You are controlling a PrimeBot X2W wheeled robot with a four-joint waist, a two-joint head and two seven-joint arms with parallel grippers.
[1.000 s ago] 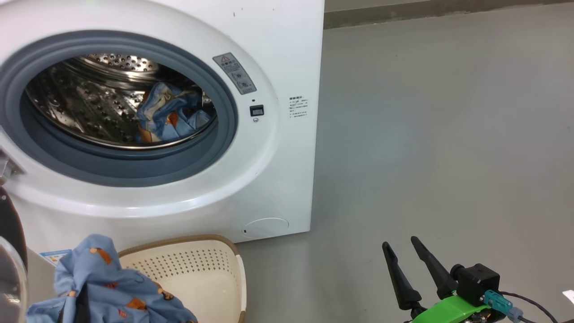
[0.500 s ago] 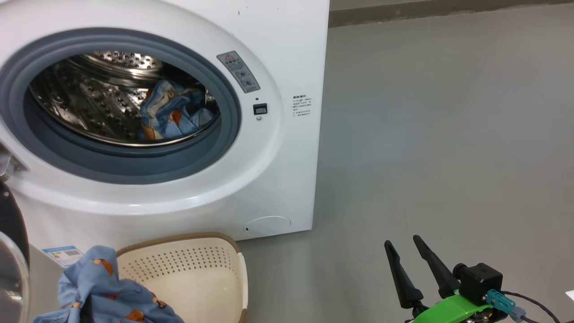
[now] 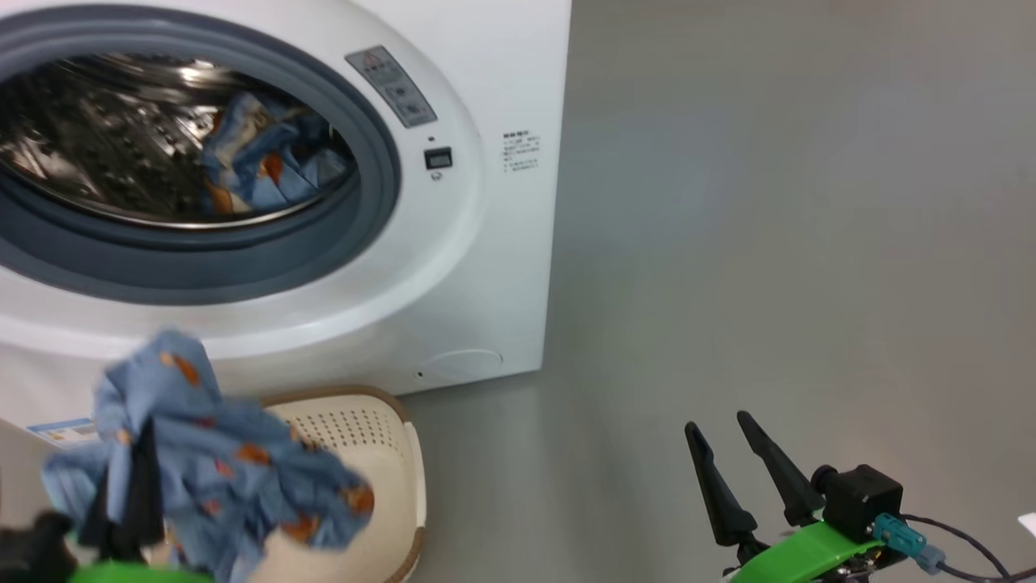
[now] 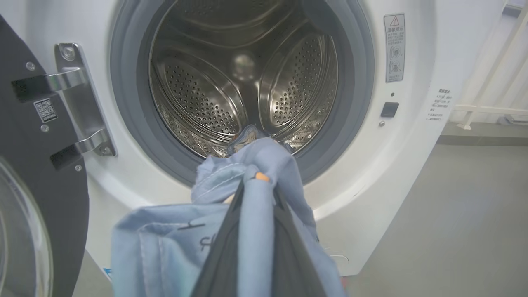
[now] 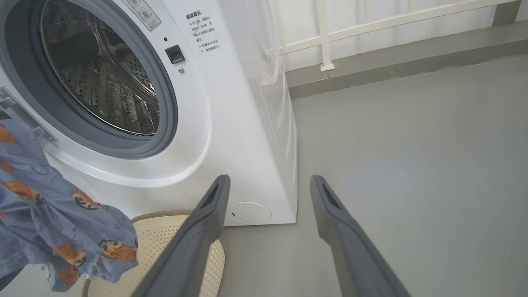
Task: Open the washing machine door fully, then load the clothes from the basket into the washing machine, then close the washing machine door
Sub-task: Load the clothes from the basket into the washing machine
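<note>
Loading step, mid-carry. Holding a light blue fabric garment printed with small orange-brown figures [image 3: 235,478] in the left gripper [image 3: 133,486], long dark fingers pinched narrow on a fold, the rest hanging loose. Sits in front of the big white front-loading washing machine [image 3: 502,267], just under the lip of its opening and above the small cream-white perforated plastic basket with brown rim band [image 3: 380,437] at the machine's foot. Large round door with glossy black rim [image 4: 41,173] swung open on the machine's hinge side. Second blue printed garment [image 3: 259,162] already inside the steel perforated drum [image 4: 231,82]. Right gripper [image 3: 719,423] spread wide, empty, off the machine's latch side over grey floor.

To do well:
- Raise until the hanging tail clears the grey rubber ring [image 3: 372,202].
- Go in centred, away from the metal hinge [image 4: 78,103].
- Push well past the ring before letting go, so no cloth drapes over it and blocks closing.

Cannot tell whether more remains in the basket; partly hidden.
</note>
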